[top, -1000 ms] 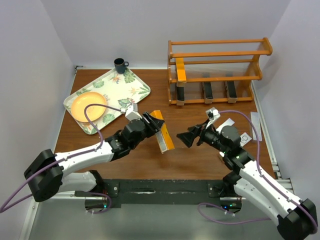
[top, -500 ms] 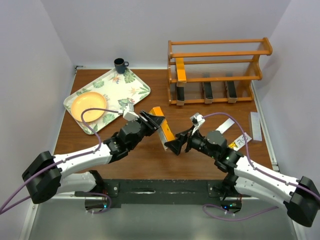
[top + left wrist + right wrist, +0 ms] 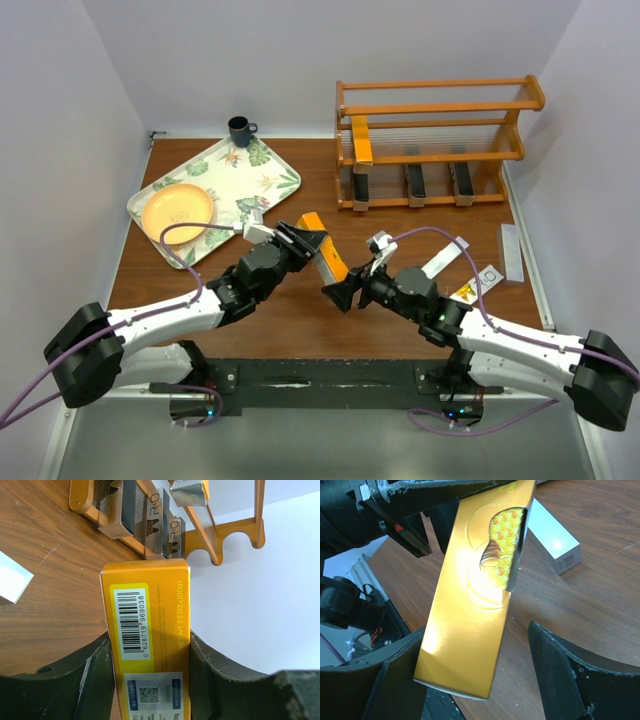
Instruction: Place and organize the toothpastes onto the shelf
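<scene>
At the lower centre of the top view, we find the right gripper (image 3: 337,294) spread wide, its jaws standing either side of the near end of an orange-yellow toothpaste box (image 3: 329,263). We cannot tell whether either jaw touches the carton.

Just beyond it, the left gripper (image 3: 307,243) pinches the same box, one jaw pressed flat on each of two opposite sides. The box is held tilted above the dark wood-grain table (image 3: 200,270). It is a slim rectangular carton with crisp edges. One face is glossy metallic gold with an embossed oval and a honeycomb panel. Another is matt yellow with a barcode, a white QR label and "NET WT 3.5 OZ (100g)".

Right of centre, two silver-grey boxes (image 3: 443,258) (image 3: 511,250) lie flat on the table.

At the upper right stands the shelf (image 3: 440,106), orange-brown wood with thin horizontal rails and scalloped side panels. Three silver-grey boxes (image 3: 415,184) sit spaced apart on its lowest tier. A second orange-yellow box (image 3: 361,148) stands at the left end of the tier above.
</scene>
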You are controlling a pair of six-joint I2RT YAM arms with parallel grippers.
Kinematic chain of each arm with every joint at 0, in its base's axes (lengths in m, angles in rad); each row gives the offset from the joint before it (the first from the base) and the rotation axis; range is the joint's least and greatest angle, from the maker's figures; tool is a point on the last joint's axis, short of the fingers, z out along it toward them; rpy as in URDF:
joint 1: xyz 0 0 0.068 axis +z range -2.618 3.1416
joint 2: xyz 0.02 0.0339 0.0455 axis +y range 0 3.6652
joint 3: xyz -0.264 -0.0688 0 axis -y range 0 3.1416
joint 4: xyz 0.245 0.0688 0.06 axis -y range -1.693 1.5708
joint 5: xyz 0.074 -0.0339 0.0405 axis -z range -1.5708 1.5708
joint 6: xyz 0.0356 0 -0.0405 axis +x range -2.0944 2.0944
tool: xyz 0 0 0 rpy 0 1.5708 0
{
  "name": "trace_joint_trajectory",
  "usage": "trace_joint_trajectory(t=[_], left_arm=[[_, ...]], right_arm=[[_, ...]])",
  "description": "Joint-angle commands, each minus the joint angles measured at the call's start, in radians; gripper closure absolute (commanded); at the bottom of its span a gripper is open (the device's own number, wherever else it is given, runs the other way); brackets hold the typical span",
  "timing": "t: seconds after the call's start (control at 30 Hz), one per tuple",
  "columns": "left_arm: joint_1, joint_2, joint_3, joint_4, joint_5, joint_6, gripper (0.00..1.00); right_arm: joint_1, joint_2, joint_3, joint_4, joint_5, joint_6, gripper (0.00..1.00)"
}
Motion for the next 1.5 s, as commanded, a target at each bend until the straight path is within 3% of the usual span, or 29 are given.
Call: trace_joint_trajectory(t=[0.0, 0.33, 0.47, 0.6, 0.63, 0.8, 1.07, 1.2, 1.33, 1.47], left_arm=[[0.005, -0.01, -0.005, 0.079, -0.032, -0.04, 0.6], [0.005, 0.003, -0.014, 0.056, -0.029, -0.068, 0.59], [0.005, -0.005, -0.02, 0.047, -0.029, -0.071, 0.55], [0.005, -0.027, -0.026, 0.039, -0.058, -0.037, 0.33], [0.005, -0.03, -0.026, 0.024, -0.066, -0.029, 0.21], [0.007, -0.097, -0.026, -0.038, -0.154, 0.059, 0.0], [0.008, -0.27, 0.055, -0.241, -0.316, 0.394, 0.0], [0.018, -0.298, 0.174, -0.378, -0.369, 0.591, 0.0], [0.034, -0.28, 0.289, -0.56, -0.365, 0.708, 0.0], [0.079, -0.245, 0.406, -0.662, -0.294, 0.839, 0.0]], right_arm=[[0.039, 0.015, 0.057, 0.059, 0.115, -0.039, 0.25], [0.084, 0.041, 0.084, 0.053, 0.187, -0.078, 0.42], [0.092, 0.046, 0.093, 0.043, 0.188, -0.085, 0.67], [0.093, 0.037, 0.096, 0.027, 0.198, -0.085, 0.77], [0.092, 0.035, 0.099, 0.011, 0.199, -0.086, 0.78], [0.092, 0.012, 0.123, -0.072, 0.224, -0.094, 0.83], [0.092, -0.063, 0.197, -0.351, 0.346, -0.132, 0.87], [0.09, -0.072, 0.246, -0.479, 0.46, -0.155, 0.89], [0.064, -0.046, 0.318, -0.614, 0.569, -0.181, 0.9], [-0.04, -0.028, 0.398, -0.685, 0.584, -0.227, 0.9]])
